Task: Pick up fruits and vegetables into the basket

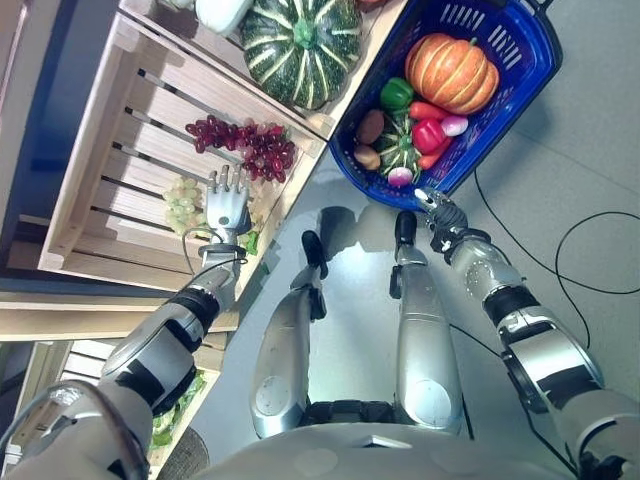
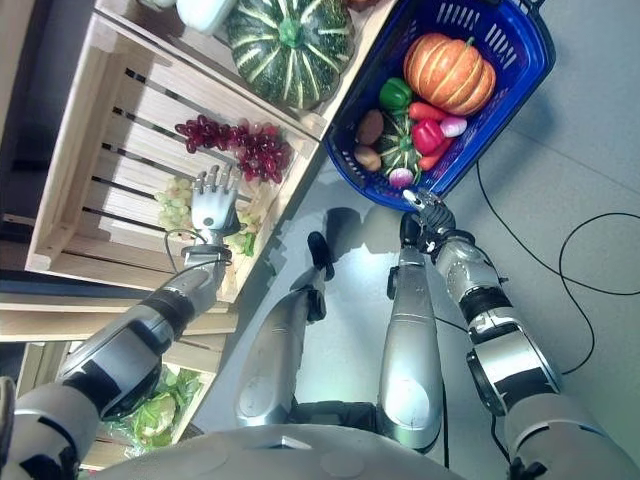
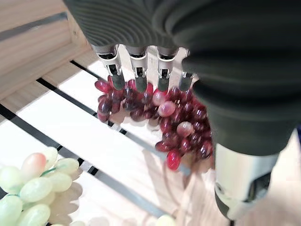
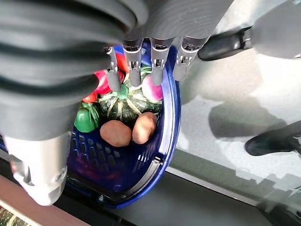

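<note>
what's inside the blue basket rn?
The blue basket holds an orange pumpkin, a small green squash, a green pepper, red peppers, two potatoes and radishes. Anything beneath them is covered.

You have two grape bunches in the wooden crate (image 1: 95, 150): one red grape bunch (image 1: 248, 143), one green grape bunch (image 1: 183, 202). One large striped squash (image 1: 300, 45) sits beside one blue basket (image 1: 520, 75), holding one orange pumpkin (image 1: 451, 72) and two potatoes (image 4: 128, 130).
</note>
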Robot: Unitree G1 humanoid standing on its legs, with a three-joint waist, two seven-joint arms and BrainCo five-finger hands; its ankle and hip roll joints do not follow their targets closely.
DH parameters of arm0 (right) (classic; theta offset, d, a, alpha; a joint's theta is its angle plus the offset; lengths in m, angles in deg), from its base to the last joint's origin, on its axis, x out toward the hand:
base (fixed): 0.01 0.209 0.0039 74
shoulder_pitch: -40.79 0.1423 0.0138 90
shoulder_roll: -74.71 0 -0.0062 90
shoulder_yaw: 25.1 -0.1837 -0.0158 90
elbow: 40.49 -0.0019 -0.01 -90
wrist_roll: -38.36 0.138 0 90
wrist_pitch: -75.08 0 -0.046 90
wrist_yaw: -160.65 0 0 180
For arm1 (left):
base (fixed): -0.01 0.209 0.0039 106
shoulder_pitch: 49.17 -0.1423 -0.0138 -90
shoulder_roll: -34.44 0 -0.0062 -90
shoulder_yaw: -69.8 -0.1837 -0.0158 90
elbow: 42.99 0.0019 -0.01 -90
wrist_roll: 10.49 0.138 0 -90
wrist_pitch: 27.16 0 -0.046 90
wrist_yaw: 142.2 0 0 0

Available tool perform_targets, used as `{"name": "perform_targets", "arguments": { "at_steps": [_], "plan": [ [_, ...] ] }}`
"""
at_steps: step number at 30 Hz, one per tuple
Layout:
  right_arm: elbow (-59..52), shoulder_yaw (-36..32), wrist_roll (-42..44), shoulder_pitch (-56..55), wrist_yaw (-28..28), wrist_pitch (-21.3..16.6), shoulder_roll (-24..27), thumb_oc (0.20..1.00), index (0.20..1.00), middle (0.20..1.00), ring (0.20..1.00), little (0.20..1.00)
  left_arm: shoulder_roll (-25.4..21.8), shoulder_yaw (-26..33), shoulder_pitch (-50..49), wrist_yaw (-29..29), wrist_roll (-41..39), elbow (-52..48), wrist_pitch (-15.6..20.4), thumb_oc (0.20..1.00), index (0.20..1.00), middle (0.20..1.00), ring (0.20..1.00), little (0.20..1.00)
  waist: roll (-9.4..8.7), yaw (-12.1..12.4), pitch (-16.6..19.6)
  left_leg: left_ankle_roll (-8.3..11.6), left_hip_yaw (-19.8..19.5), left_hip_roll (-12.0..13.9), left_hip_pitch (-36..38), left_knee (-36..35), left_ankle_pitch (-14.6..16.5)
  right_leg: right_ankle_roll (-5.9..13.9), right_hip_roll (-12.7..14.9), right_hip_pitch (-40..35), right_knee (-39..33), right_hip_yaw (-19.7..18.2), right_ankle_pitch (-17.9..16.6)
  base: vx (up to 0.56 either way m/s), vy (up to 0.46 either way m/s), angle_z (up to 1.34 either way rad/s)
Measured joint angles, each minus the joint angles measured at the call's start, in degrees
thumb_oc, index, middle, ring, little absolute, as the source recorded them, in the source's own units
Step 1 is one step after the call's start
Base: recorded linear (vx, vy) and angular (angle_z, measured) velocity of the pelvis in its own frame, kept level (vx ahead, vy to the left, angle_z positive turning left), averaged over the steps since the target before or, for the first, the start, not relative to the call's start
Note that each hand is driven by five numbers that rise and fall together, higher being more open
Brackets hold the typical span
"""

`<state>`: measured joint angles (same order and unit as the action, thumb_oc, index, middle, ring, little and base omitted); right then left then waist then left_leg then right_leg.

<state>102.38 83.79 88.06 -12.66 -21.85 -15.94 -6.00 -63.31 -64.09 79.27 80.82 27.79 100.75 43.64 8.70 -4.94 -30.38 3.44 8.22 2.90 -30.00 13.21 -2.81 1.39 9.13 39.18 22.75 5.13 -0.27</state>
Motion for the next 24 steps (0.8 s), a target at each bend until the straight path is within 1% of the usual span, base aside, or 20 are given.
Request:
{"name": "perform_targets", "arguments": {
  "at_steps": [2,6,11,12,14,18,24],
  "plan": [
    [-1.9,0.0,1.0,0.6,0.1,-0.2,0.4,1.000,1.000,1.000,1.000,1.000,-0.2,-0.1,1.3,-1.2,0.8,0.8,-0.6,1.000,1.000,1.000,1.000,1.000,-0.39,-0.2,-0.2,-0.09,-0.1,0.2,-2.0,1.8,0.5,-0.02,0.0,1.5,0.6,-0.1,0.0,0.00,0.000,0.00],
    [-2.9,0.0,1.4,2.2,0.8,-0.7,0.5,1.000,1.000,1.000,1.000,1.000,-0.4,-0.1,3.2,-6.1,2.1,2.2,-1.2,1.000,1.000,1.000,1.000,1.000,-0.80,-0.8,-0.5,-0.23,-0.4,0.3,-5.9,4.7,1.1,0.00,0.1,4.5,1.9,-0.2,0.0,0.00,0.000,0.00],
    [-3.9,0.0,2.9,3.1,1.2,-1.7,0.5,1.000,1.000,1.000,1.000,1.000,-0.7,-0.3,3.5,-11.6,3.5,4.6,-3.7,1.000,1.000,1.000,1.000,1.000,-1.03,-1.2,-0.6,-0.16,-0.6,0.7,-9.8,6.7,1.4,-0.04,-0.1,7.8,2.7,-0.3,-0.1,-0.01,-0.007,0.00],
    [-3.9,0.0,3.5,3.4,1.2,-1.9,0.5,1.000,1.000,1.000,1.000,1.000,-0.8,-0.3,3.5,-12.5,3.6,5.3,-4.5,1.000,1.000,1.000,1.000,1.000,-1.35,-1.3,-0.8,-0.14,-0.6,0.8,-10.4,6.9,1.4,-0.06,-0.2,8.5,3.0,-0.3,-0.1,0.00,0.000,0.00],
    [-4.0,0.0,3.9,3.8,1.3,-1.9,0.5,1.000,1.000,1.000,1.000,1.000,-0.9,-0.3,3.5,-13.1,3.7,6.1,-4.5,1.000,1.000,1.000,1.000,1.000,-1.76,-1.3,-1.0,0.05,-0.7,1.1,-11.1,7.5,1.5,-0.08,-0.4,9.1,3.2,-0.4,-0.1,-0.01,-0.010,-0.02],
    [-4.8,0.0,5.0,4.6,1.9,-2.8,0.7,1.000,1.000,1.000,1.000,1.000,-1.2,-0.3,3.9,-14.0,3.7,6.6,-4.5,1.000,1.000,1.000,1.000,1.000,-1.85,-1.5,-1.1,0.11,-1.1,1.2,-13.0,8.1,1.6,-0.14,-0.5,10.6,3.3,-0.2,-0.2,-0.02,-0.006,0.01],
    [-5.0,0.0,6.0,5.9,2.1,-3.2,0.6,1.000,1.000,1.000,1.000,1.000,-1.1,-0.4,4.6,-20.0,4.6,7.4,-6.9,1.000,1.000,1.000,1.000,1.000,-1.97,-1.5,-1.1,0.10,-1.6,1.2,-14.5,8.5,1.6,-0.59,-0.5,11.5,3.3,0.1,-0.5,0.00,0.000,0.00]
  ]
}}
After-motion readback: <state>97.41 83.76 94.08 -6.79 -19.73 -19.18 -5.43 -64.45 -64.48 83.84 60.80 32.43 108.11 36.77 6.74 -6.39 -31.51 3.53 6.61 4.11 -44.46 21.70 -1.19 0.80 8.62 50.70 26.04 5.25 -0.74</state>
